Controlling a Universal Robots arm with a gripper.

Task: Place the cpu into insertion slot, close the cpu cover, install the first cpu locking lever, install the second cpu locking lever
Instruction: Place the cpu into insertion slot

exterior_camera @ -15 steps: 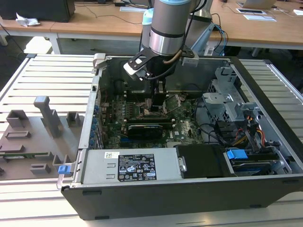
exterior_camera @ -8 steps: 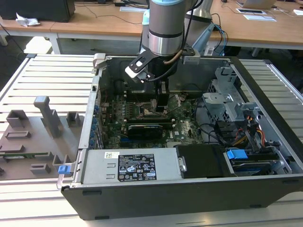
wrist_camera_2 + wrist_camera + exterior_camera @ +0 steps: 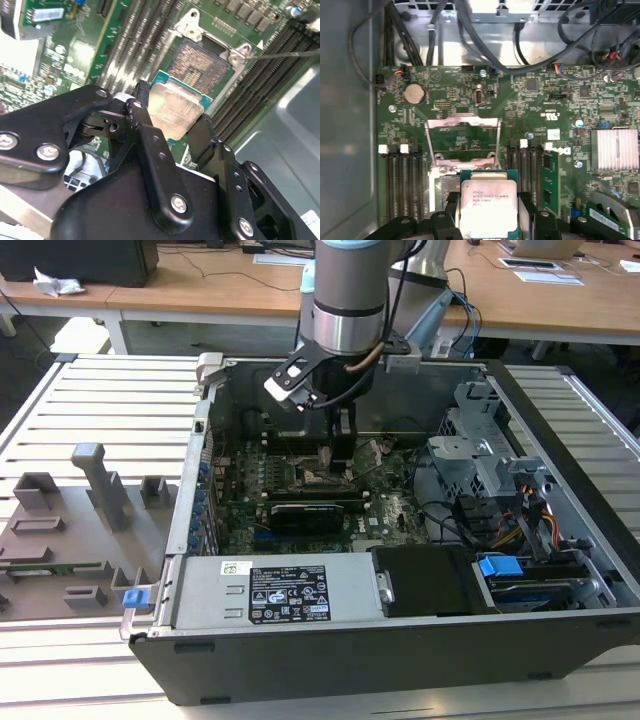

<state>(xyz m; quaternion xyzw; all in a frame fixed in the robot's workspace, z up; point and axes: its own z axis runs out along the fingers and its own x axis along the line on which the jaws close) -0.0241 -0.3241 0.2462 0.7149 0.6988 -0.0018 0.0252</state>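
My gripper (image 3: 489,222) is shut on the cpu (image 3: 488,206), a flat silver-grey square on a green base, pinched at two opposite edges by the black fingers (image 3: 451,212). In the second wrist view the cpu (image 3: 175,112) hangs tilted just above and beside the insertion slot (image 3: 202,65), whose pale contact field lies bare. The cpu cover (image 3: 462,137), a silver frame with a large window, stands swung open on the far side of the slot. In the exterior view the gripper (image 3: 338,455) is low inside the computer case, over the middle of the green board.
Black memory slots (image 3: 402,185) flank the socket on both sides. A thin metal lever rod (image 3: 285,54) sticks out from the socket corner. A finned heatsink (image 3: 615,149), cable bundles (image 3: 470,30), the drive cage (image 3: 490,455) and the power supply (image 3: 285,590) crowd the case.
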